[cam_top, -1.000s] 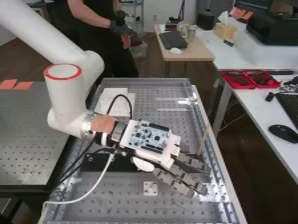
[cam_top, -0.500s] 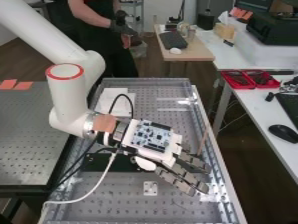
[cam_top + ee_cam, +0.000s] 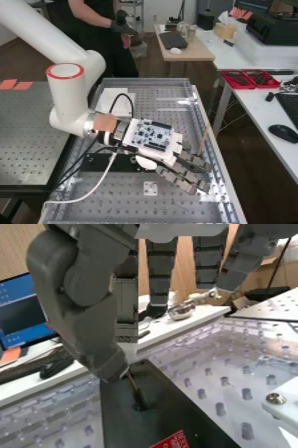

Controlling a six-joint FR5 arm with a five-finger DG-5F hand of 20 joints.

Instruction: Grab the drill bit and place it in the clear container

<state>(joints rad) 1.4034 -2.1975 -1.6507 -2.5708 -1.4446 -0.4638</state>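
Bit stands by the thumb tip, index finger close by it

Bench first: we have the white arm over it and the dark plate lying flat on it. In the high view the plate sits towards the wrist side of the hand, and the fingers run out past it

Hand is mostly closed, fingers near straight, thumb stretched down at the plate, bit by the thumb

Bit rises from the plate, roughly upright, lower end at the plate, upper end just beside the thumb tip. We can't tell if the two touch

What we care about: bit is on the thumb side, index finger right by the thumb. We'd want the index finger and thumb closed across the bit's long axis, then lift along that axis. If the thumb pushes alone, we'd expect the bit to tilt or bind. We can't tell if the bit is grasped, carry still to do
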